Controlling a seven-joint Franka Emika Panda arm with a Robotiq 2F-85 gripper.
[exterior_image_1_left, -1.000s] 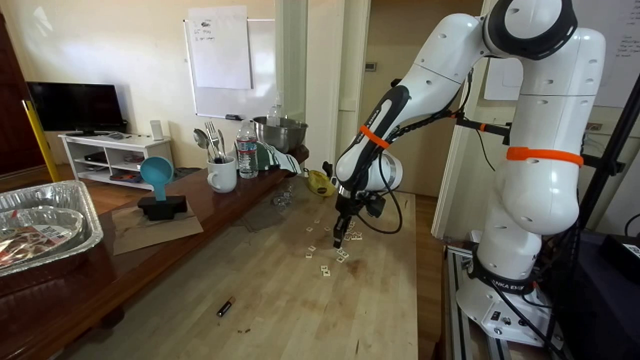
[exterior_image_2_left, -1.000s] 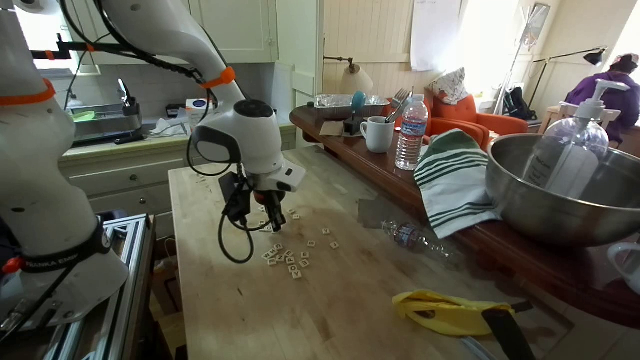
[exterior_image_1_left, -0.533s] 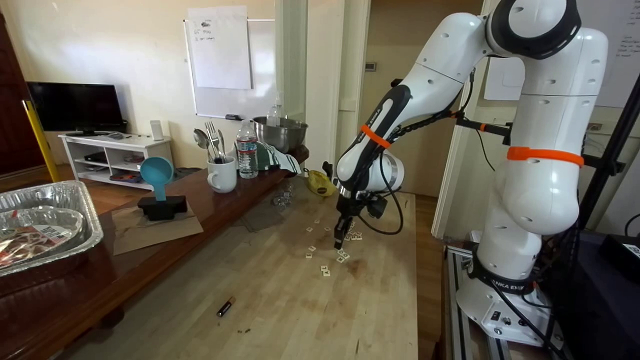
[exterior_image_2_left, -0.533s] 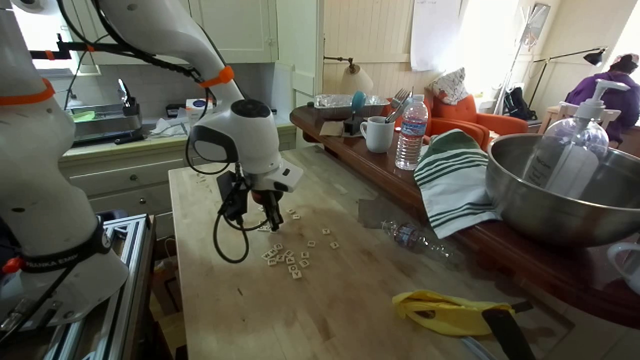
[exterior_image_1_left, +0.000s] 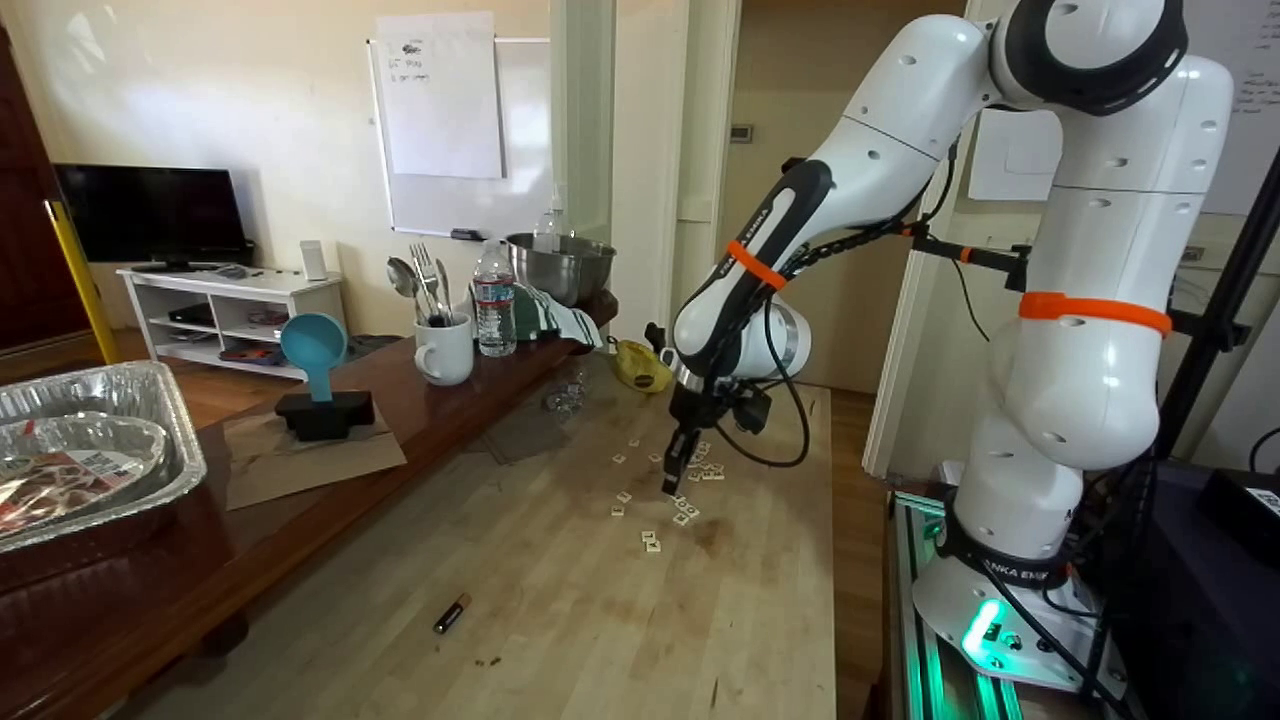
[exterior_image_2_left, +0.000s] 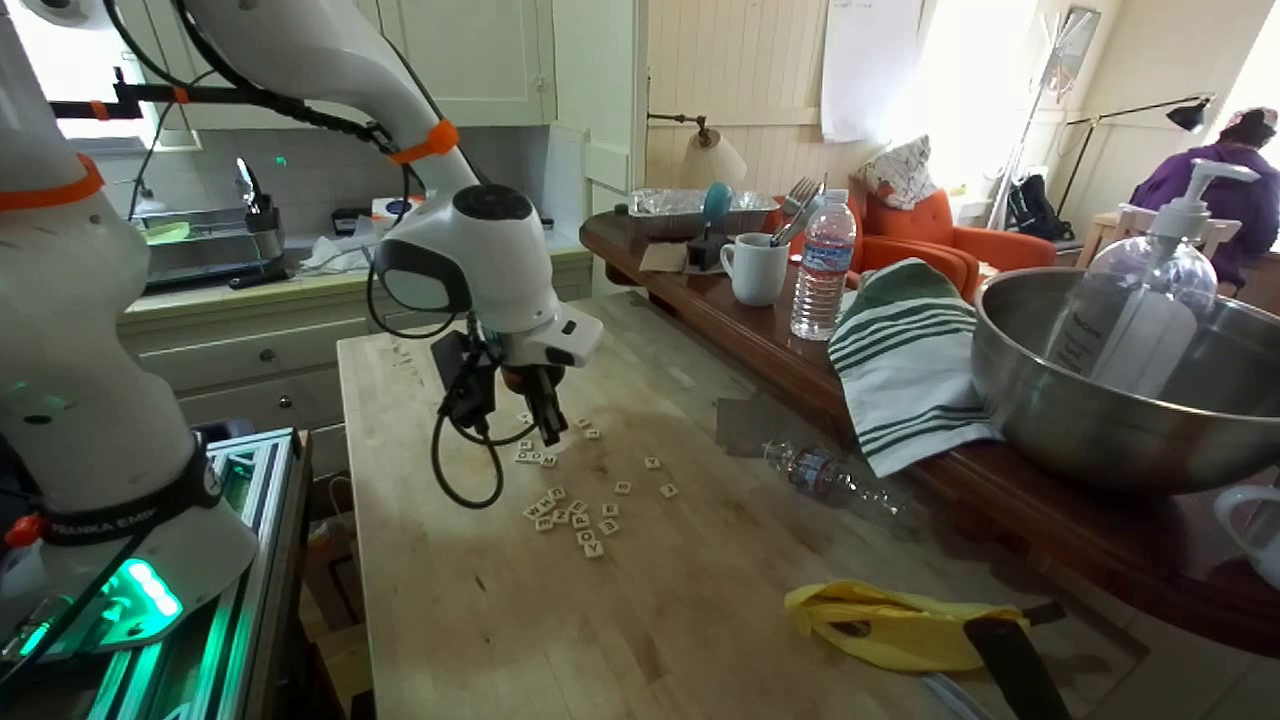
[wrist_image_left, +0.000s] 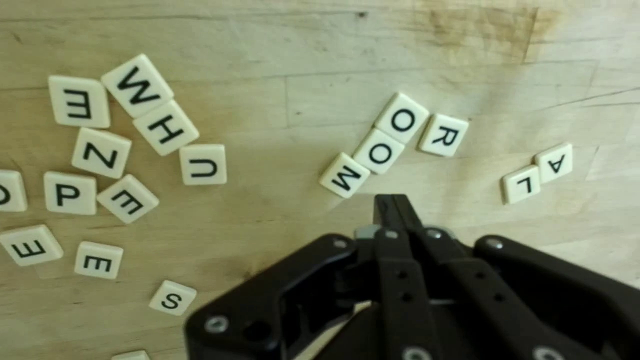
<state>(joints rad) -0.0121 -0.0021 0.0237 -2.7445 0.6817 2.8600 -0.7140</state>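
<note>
Hovering with fingers together above wooden table, near M tile, with R tile farther ahead

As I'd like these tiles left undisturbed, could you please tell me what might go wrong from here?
The jaws are shut and look near the M tile in the wrist view; lowering or opening them there might knock it from the O tile beside it.

The W tile and H tile seem to touch, so nudging one would probably shift the other.
</note>
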